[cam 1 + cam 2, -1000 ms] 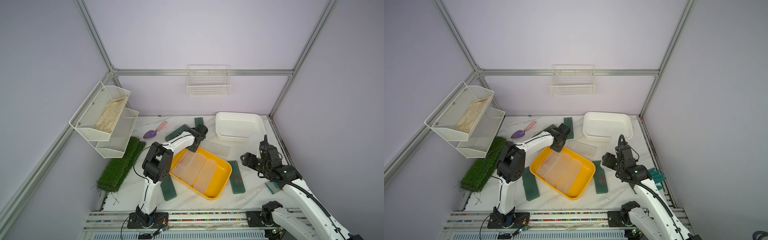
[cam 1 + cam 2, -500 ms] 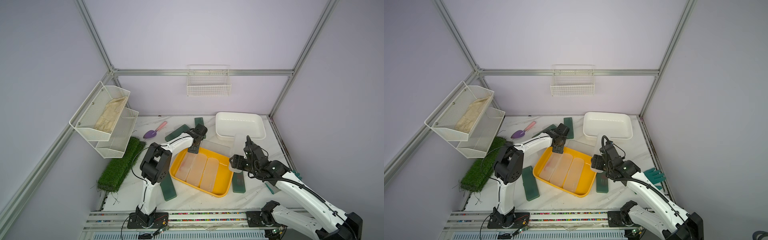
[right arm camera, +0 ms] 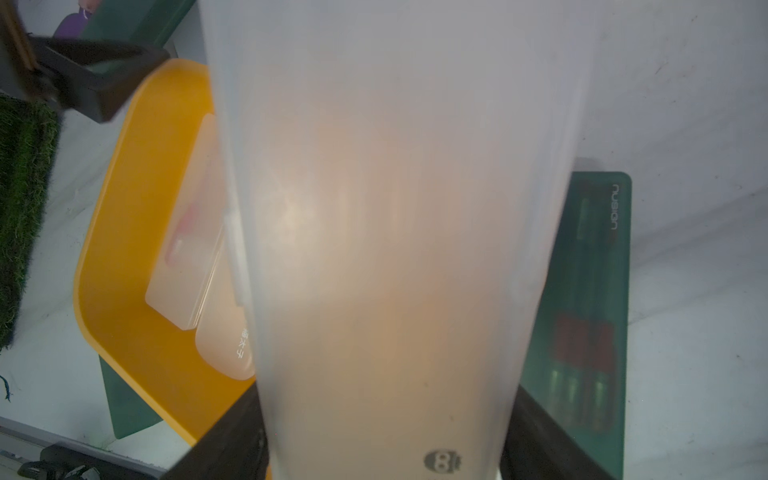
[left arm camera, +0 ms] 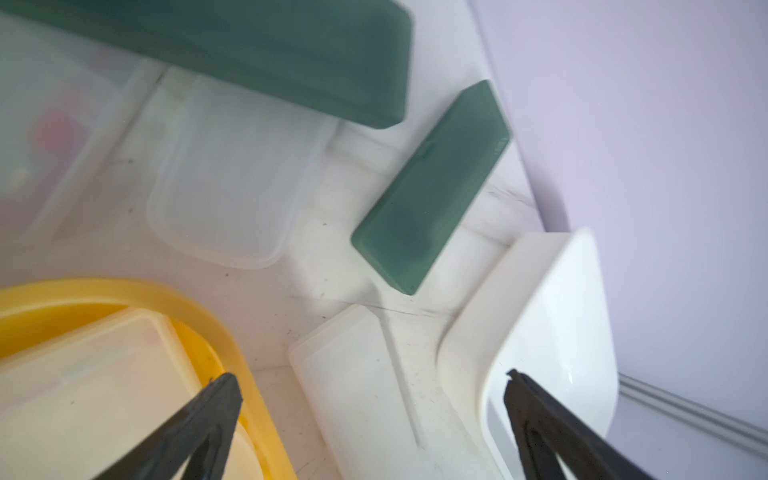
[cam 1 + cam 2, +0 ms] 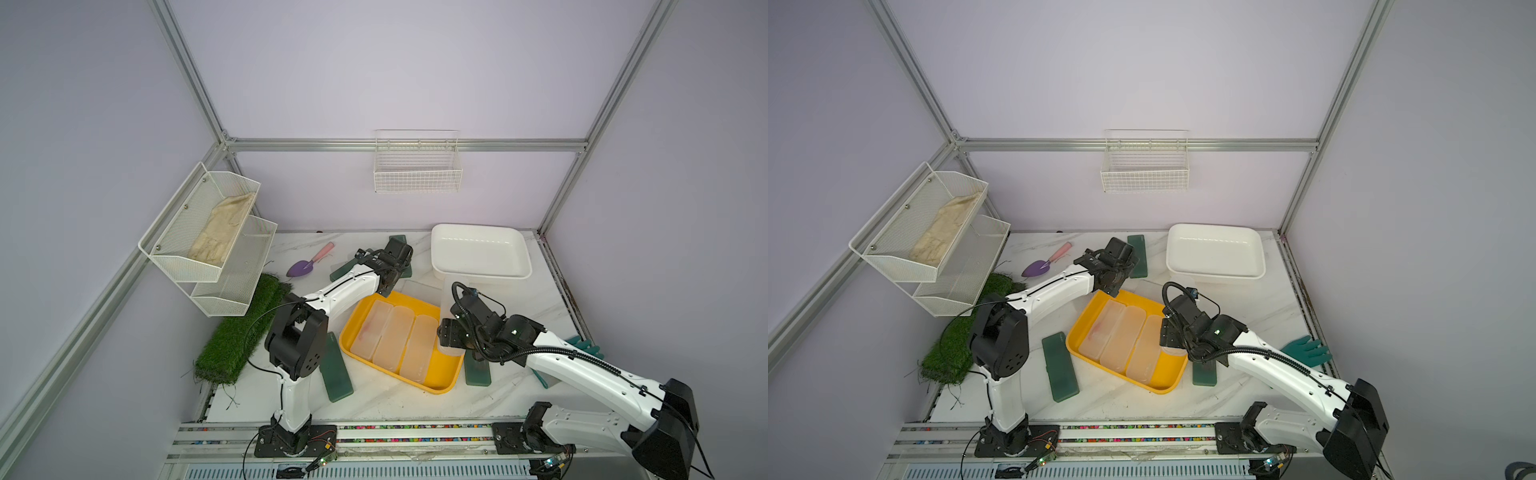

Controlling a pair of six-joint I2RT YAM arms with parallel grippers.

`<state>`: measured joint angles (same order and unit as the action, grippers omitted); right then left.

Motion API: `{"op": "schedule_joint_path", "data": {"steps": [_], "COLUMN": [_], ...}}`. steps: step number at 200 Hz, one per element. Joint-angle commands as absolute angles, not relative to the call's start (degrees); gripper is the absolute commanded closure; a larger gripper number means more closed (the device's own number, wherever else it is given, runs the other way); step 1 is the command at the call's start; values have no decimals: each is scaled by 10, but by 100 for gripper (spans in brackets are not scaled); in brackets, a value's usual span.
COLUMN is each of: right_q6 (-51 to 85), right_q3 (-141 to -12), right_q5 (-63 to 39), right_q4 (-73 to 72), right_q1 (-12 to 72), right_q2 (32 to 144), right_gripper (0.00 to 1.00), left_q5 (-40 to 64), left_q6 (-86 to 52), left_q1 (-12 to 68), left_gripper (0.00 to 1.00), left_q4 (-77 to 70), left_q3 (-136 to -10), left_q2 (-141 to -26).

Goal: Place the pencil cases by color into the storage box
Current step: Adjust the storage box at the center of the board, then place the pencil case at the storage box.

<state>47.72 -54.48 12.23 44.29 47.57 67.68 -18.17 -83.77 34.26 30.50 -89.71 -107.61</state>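
held case (image 3: 395, 208): frosted clear, up off the table (image 5: 395, 405), over the right rim of the yellow tray (image 5: 448, 368)
right gripper (image 3: 386, 399): fingers pinched on one short end of it. My guess is that's so the long body hangs free and can be laid flat in the gap on the tray's right side
clear cases (image 5: 395, 336): three side by side in the yellow tray, plus three loose on the table past its far edge
green cases (image 5: 337, 370): four on the table, one near-left of the tray, one right of it, two far
white tray (image 5: 480, 251): far right, empty, probably meant for the greens
left gripper (image 4: 368, 374): fingers spread wide, holding nothing, hanging by the tray's far corner
writing: "nusign" along the right green case (image 3: 590, 291); small round logo on the held case; some Chinese characters on a case in the tray, can't read them
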Motion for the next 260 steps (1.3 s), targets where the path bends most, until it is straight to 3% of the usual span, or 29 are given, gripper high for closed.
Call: {"op": "schedule_joint_path", "data": {"steps": [1, 65, 183, 260], "right_q6": [526, 594, 652, 666], "right_q3": [-566, -591, -629, -699], "right_q5": [149, 171, 167, 152], "right_q4": [473, 504, 559, 644], "right_q1": [500, 559, 580, 580], "right_q2": [691, 744, 782, 886], "right_gripper": [43, 43, 44, 44], "left_q5": [-218, -273, -272, -304], "left_q6": [-690, -469, -281, -235], "left_q1": [350, 392, 486, 505], "left_gripper": [0, 0, 0, 0], "left_q4": [230, 111, 54, 27], "left_q3": [-852, -699, -552, -463], "left_q2": [-993, -817, -670, -583]}}
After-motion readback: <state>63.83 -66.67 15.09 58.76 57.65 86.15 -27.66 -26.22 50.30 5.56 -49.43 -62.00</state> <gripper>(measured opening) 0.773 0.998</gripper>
